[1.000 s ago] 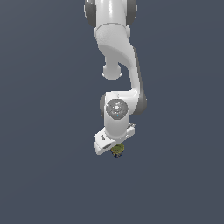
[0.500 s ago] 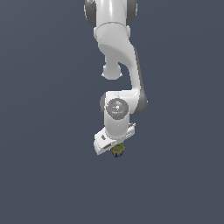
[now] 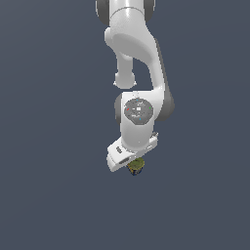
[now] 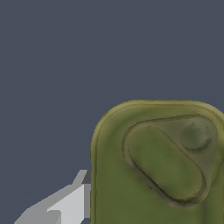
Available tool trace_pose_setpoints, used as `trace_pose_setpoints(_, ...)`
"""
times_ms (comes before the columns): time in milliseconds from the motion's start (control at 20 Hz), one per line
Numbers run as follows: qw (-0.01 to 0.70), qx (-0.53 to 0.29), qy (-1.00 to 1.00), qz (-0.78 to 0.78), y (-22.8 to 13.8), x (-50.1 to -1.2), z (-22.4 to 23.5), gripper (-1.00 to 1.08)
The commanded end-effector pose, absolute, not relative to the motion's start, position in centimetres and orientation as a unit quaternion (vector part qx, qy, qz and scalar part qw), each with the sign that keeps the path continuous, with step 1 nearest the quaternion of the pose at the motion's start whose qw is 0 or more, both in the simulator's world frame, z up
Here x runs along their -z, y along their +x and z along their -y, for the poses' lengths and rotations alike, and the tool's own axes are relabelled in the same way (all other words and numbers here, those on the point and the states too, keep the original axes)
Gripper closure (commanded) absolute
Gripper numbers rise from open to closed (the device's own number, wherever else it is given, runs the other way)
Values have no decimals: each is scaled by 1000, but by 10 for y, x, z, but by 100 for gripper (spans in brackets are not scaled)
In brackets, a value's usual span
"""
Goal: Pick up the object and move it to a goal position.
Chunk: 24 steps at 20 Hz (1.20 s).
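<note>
The object (image 3: 136, 165) is a small olive-green rounded item, hanging just under the white hand of the arm in the exterior view. My gripper (image 3: 134, 169) is shut on it, and the hand hides most of the fingers there. Up close in the wrist view, the object (image 4: 162, 166) fills much of the picture, olive with a raised oval outline on its face. One grey finger (image 4: 65, 204) lies against its side. The other finger is out of that picture.
The white arm (image 3: 139, 73) reaches down from the top of the exterior view. Behind it is only a plain dark blue-grey background, with no table or other objects in sight.
</note>
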<state>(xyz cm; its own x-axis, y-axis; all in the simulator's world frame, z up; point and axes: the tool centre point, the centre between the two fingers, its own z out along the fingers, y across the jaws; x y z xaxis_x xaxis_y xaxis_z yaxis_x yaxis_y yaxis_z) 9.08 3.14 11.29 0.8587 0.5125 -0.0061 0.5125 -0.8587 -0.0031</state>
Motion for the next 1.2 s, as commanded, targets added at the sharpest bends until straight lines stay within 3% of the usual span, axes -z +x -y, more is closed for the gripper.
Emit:
trace_pose_setpoints(0,0,-1,-964,266,97,-137,-38,108)
trace_pose_setpoints(650,0,0,-964,266,128,-247,-69,108)
trace_pose_setpoints(1150,0,0,-964,266,142,-290,-81,108)
